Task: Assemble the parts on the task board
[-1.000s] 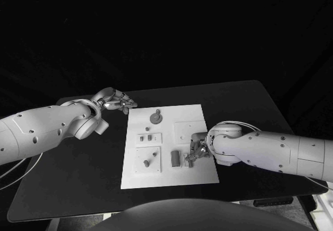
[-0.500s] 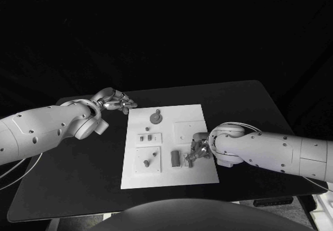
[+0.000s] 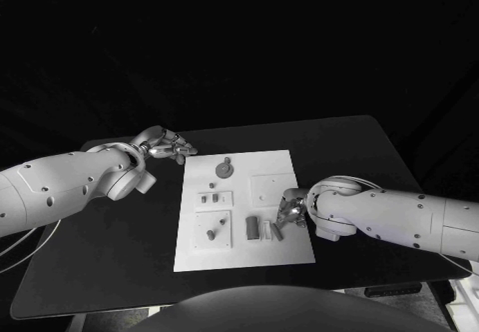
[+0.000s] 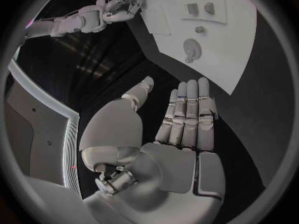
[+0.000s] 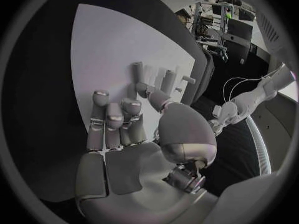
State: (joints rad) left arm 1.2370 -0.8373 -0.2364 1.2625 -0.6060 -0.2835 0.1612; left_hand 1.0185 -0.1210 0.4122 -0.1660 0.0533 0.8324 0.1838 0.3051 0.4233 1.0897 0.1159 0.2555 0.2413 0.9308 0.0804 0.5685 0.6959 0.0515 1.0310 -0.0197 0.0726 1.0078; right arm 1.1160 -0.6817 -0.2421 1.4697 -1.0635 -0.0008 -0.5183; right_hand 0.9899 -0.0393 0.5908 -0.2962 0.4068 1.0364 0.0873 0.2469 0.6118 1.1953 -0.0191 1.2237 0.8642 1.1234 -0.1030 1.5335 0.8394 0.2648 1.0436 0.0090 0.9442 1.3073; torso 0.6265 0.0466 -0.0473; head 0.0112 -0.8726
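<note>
A white rectangular task board (image 3: 244,207) is seen lying in the middle of a black table (image 3: 120,256), its long axis running from the near edge to the far edge. Small grey parts are spread over it: a round disc-shaped piece (image 3: 226,167) near the far edge, and two grey blocks (image 3: 259,228) lying side by side near the right-hand long edge, toward the near end. The silver right hand (image 3: 291,211) is held at that same long edge, just beside these blocks, with its fingers (image 5: 118,117) partly curled; nothing is seen held in it, though whether a fingertip touches a block cannot be told. The blocks lie just inward of this hand, toward the board's centre, so the right hand is judged much the nearer for the coming move. The silver left hand (image 3: 167,146) is held well apart, off the far left corner of the board, open and empty, its fingers (image 4: 190,109) straight and close together. The right wrist view shows the blocks lying just beyond the fingertips, which the head view partly hides; the left wrist view shows the empty palm plainly.
</note>
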